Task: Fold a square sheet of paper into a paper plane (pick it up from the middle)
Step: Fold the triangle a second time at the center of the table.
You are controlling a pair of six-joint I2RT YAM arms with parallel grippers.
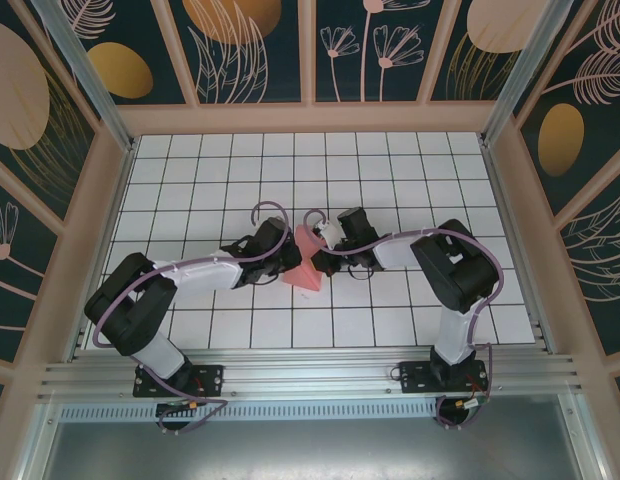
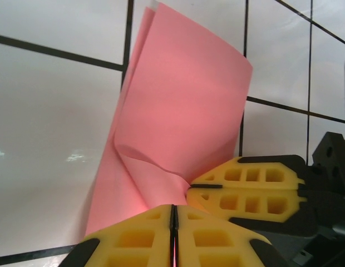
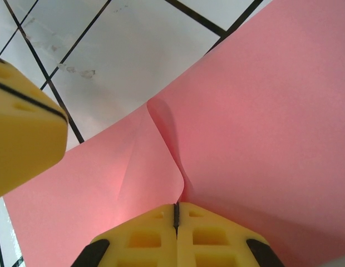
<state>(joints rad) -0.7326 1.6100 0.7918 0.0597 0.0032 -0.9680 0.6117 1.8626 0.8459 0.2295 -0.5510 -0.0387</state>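
Observation:
The square sheet of paper point(image 1: 308, 268), salmon pink, is bent into loose layers and lies on the tiled table between both grippers. My left gripper point(image 1: 290, 258) is nearly shut above it, not holding it; in the left wrist view the sheet point(image 2: 178, 111) shows beyond the nearly closed yellow fingertips point(image 2: 173, 207). My right gripper point(image 1: 323, 256) is shut on a curled fold of the sheet point(image 3: 261, 111) at its fingertips point(image 3: 175, 206). The right gripper point(image 2: 190, 191) pinches the sheet just right of the left one. A left finger point(image 3: 22, 133) shows at the right wrist view's left edge. The paper plane is not folded yet.
The white gridded table point(image 1: 390, 180) stretches out behind and beside the arms. Wooden frame walls point(image 1: 310, 118) close it in at the back and sides. An aluminium rail point(image 1: 310, 375) with both arm bases runs along the near edge.

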